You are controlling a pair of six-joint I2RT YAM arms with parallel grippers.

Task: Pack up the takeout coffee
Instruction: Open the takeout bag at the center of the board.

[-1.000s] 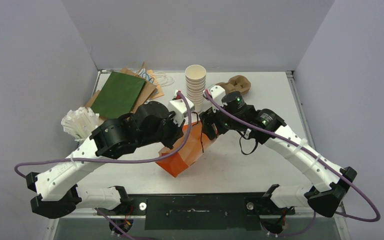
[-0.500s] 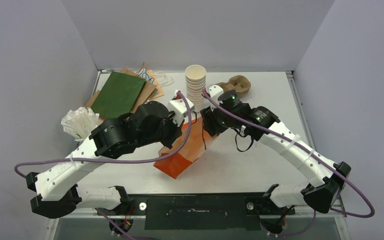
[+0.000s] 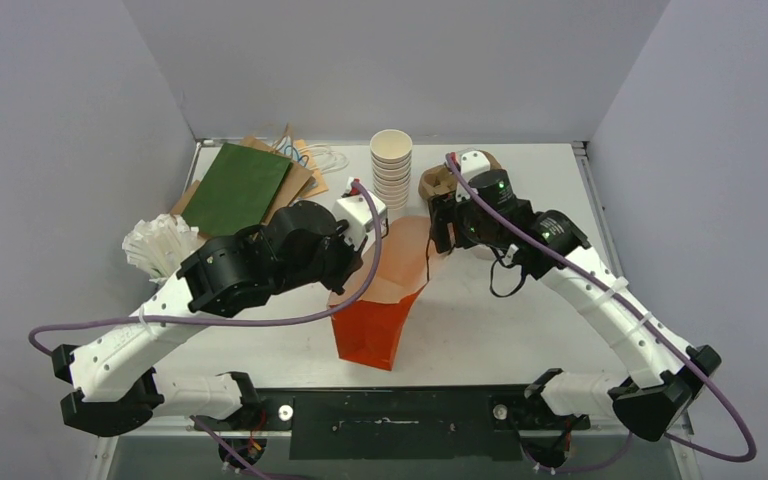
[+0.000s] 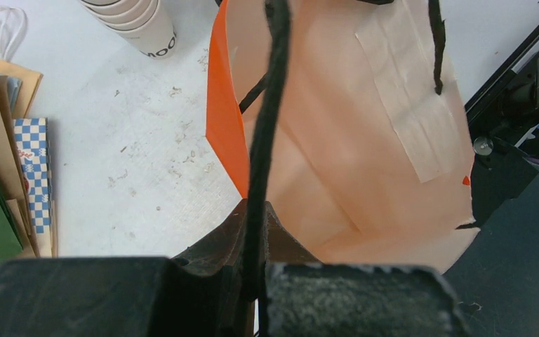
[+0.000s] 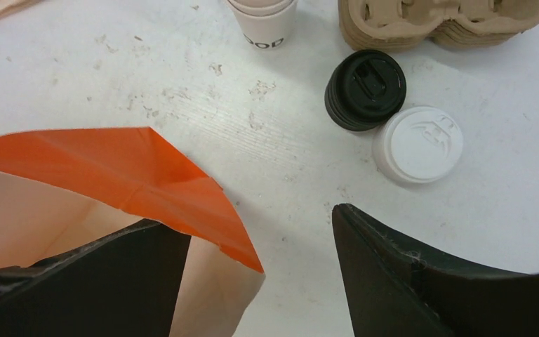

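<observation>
Now | we pinch black cord handle [image 4: 268, 105] of orange paper bag [image 3: 370, 322] w/ left gripper [image 4: 255, 219] to prop mouth | right gripper [image 5: 256, 223] spread, empty

On the left wrist feed my left gripper [image 4: 256, 225] is a blurred dark mass at 6 o'clock, and the cord [image 4: 267, 105] vanishes into it. The bag [image 4: 365, 140] runs off the edge at 12. From above, the wrist covers that gripper only partly. On the right wrist feed the right gripper [image 5: 260, 221] is cut off at 6, one finger covering part of the bag's mouth. The cups [image 5: 263, 21] and carrier [image 5: 435, 21] are clipped at 12. From above, the right arm hides the black lids [image 5: 365, 88] and white lid [image 5: 417, 144].
</observation>
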